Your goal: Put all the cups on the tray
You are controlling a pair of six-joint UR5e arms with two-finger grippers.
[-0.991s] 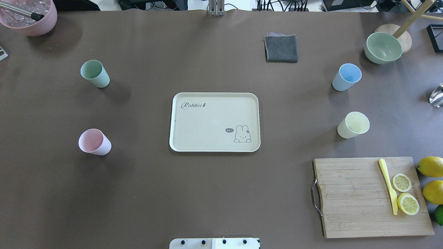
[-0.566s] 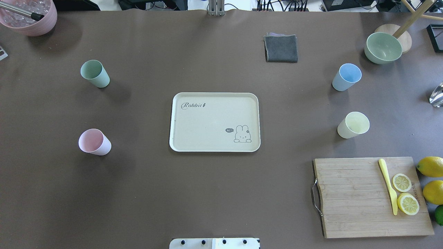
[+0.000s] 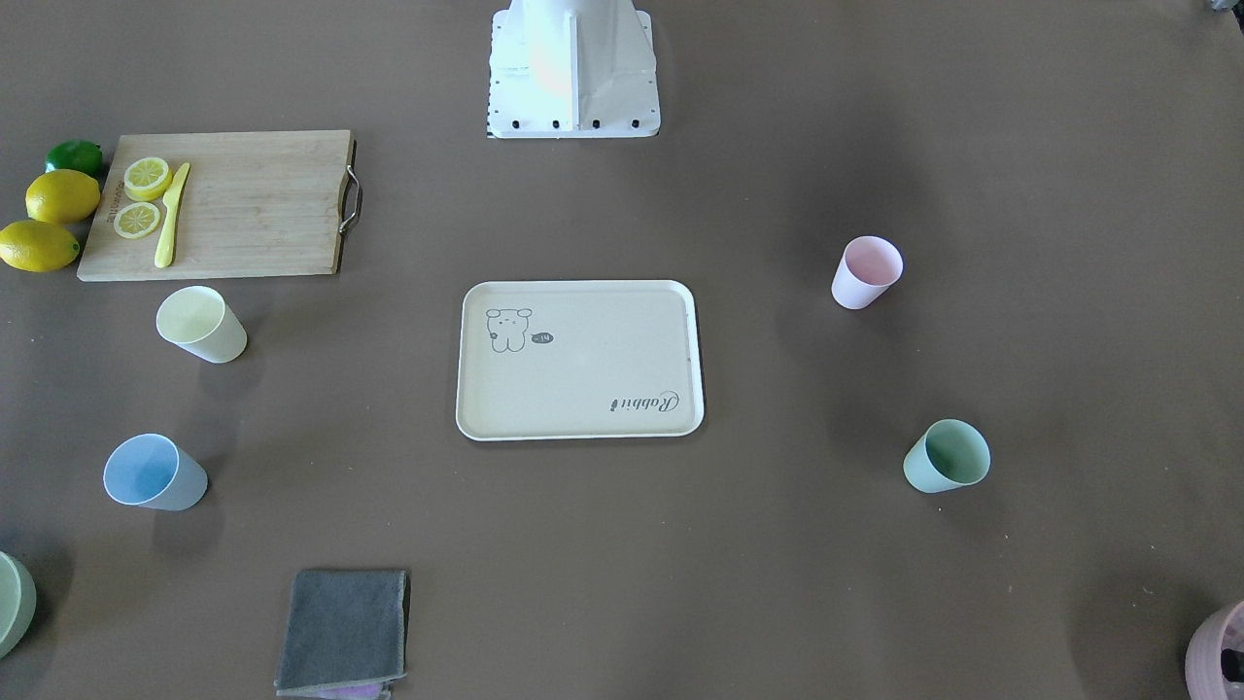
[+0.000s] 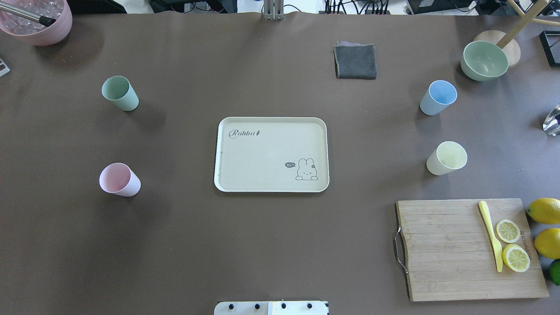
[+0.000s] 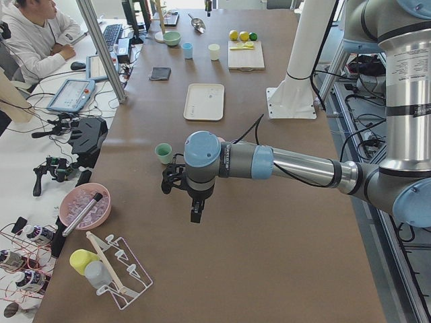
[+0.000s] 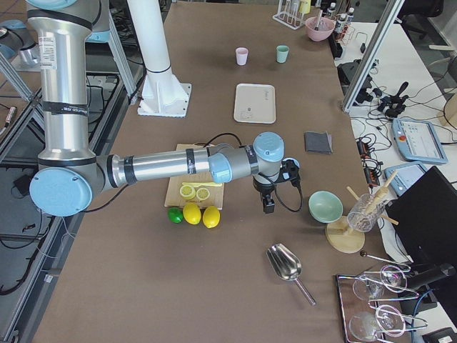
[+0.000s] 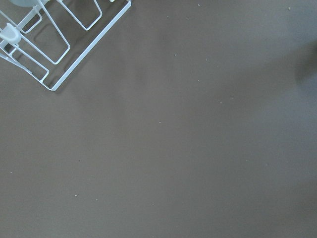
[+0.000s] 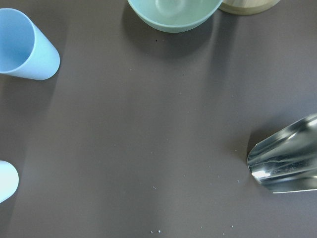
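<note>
Nothing is on the tray; all four cups stand out on the worktop.

The tray [image 4: 262, 153] lies bare in the middle of the worktop [image 4: 262, 245]. On my left side the green cup [image 4: 119, 92] and the pink cup [image 4: 119, 179] stand upright, well apart from the tray. On my right side the blue cup [image 4: 438, 97] and the yellow cup [image 4: 446, 158] do the same, the yellow one near the cutting board [image 4: 442, 249]. My left tool [image 5: 194, 215] hangs over bare worktop beyond the green cup, near a wire rack [image 5: 114, 272]. My right tool [image 6: 268, 207] hangs beyond the blue cup, near a green bowl [image 8: 173, 12]. I cannot tell whether either tool is spread or pressed together. I judge the whole job is left to do: four pick-ups and four set-downs.
</note>
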